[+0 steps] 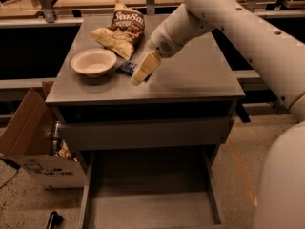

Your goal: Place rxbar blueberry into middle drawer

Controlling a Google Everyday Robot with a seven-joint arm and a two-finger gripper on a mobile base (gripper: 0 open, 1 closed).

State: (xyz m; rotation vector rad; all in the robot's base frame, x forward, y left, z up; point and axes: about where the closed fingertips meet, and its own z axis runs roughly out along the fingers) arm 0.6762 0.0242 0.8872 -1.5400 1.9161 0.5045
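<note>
The rxbar blueberry, a small dark navy bar, lies flat on the grey cabinet top, just right of the bowl. My gripper hangs tilted down-left from the white arm, right over the bar's right end, and hides part of it. Whether it touches the bar does not show. The middle drawer is pulled out wide open below, with a bare grey floor and low side walls.
A white bowl and a brown-and-tan chip bag sit at the top's back left. A shut drawer front lies above the open drawer. A cardboard box stands on the floor to the left.
</note>
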